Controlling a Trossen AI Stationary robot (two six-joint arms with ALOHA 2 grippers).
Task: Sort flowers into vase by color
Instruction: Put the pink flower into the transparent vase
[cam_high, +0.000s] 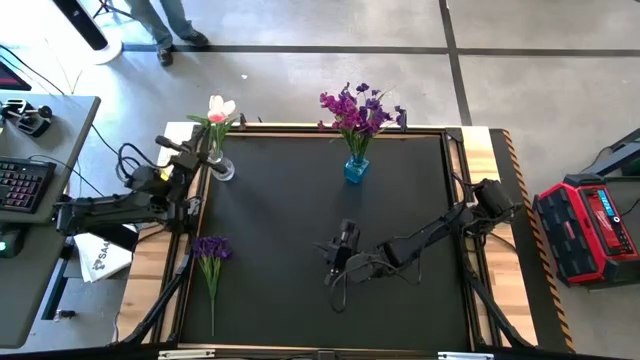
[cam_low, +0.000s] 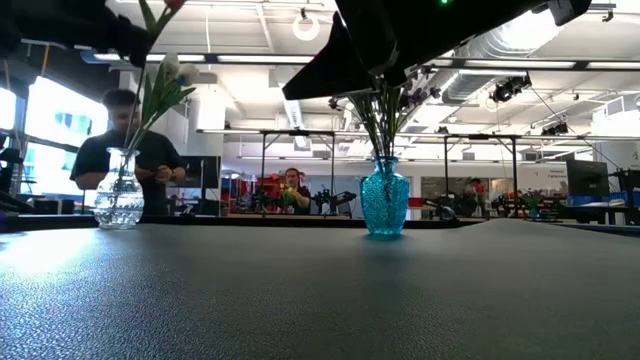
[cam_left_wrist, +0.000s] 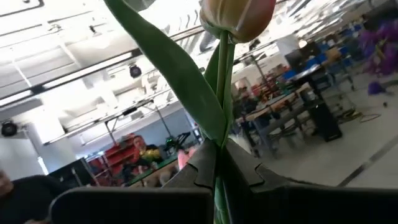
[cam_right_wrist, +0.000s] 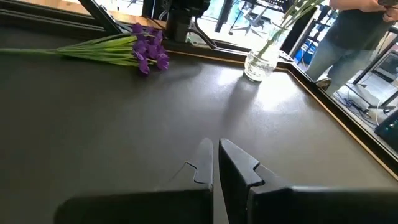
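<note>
My left gripper (cam_high: 197, 152) is at the table's far left corner, just beside the clear glass vase (cam_high: 222, 170), and is shut on a tulip (cam_left_wrist: 239, 17) with a pale pink bud. White and pink tulip buds (cam_high: 220, 108) stand over that vase (cam_low: 118, 195). A blue vase (cam_high: 356, 168) at the far edge holds bushy purple flowers (cam_high: 355, 110). One purple flower (cam_high: 210, 255) lies flat on the mat by the left edge. My right gripper (cam_high: 340, 250) hovers over the middle of the mat, shut and holding nothing (cam_right_wrist: 215, 163). My left gripper pinches the tulip's green stem (cam_left_wrist: 219, 155) between its two fingers, below a long leaf (cam_left_wrist: 168, 56), with the fingers lying across the stem. The bud stands above the fingers, the stem roughly upright. The stem's lower end is hidden, so I cannot tell whether it sits in the vase.
The black mat (cam_high: 300, 200) has a raised wooden frame (cam_high: 455, 160). A red case (cam_high: 590, 225) sits off the table's right side, and a keyboard (cam_high: 22, 185) on a desk to the left. People stand beyond the far edge (cam_low: 130, 150).
</note>
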